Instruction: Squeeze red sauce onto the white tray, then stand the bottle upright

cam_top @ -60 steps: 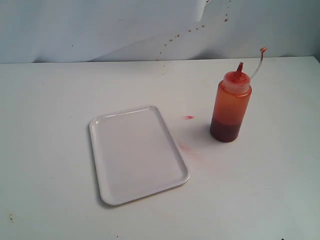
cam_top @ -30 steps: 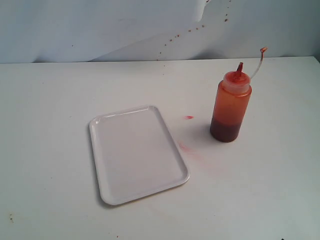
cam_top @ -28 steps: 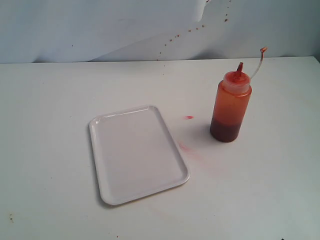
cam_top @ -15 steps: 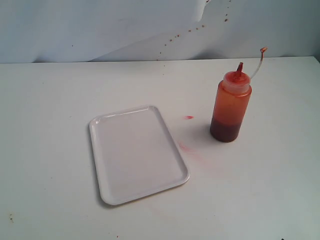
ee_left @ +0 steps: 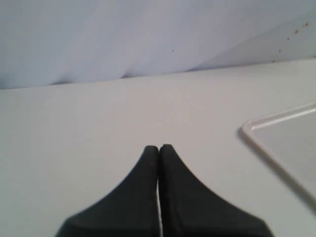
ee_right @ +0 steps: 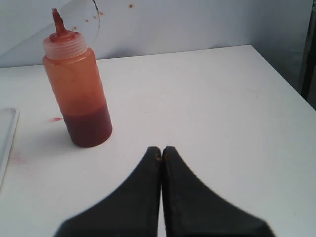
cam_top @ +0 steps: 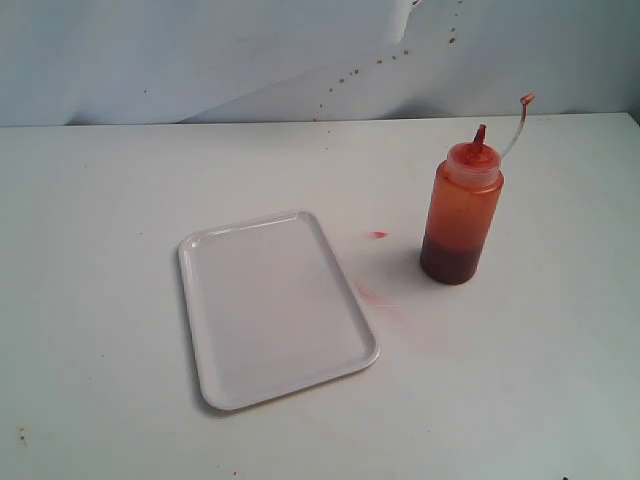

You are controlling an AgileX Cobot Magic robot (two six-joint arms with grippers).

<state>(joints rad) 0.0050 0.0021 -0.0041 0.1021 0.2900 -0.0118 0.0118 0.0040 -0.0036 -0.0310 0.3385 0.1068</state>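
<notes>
My right tool is clenched, empty. Ahead of it, off toward the white tray, the bottle stands upright on the bench, long axis vertical, untouched. The left tool, clenched too, sees only a tray corner; I judge the right arm nearer.

In the left wrist view the white tray is cut by the picture's edge so that only one rounded corner shows, and in the right wrist view just a thin sliver of its rim appears at the border. In that same view the tether of the bottle runs out of frame, so the cap is unseen. The left gripper and right gripper are blurred dark shapes, cut off behind the fingertips.
</notes>
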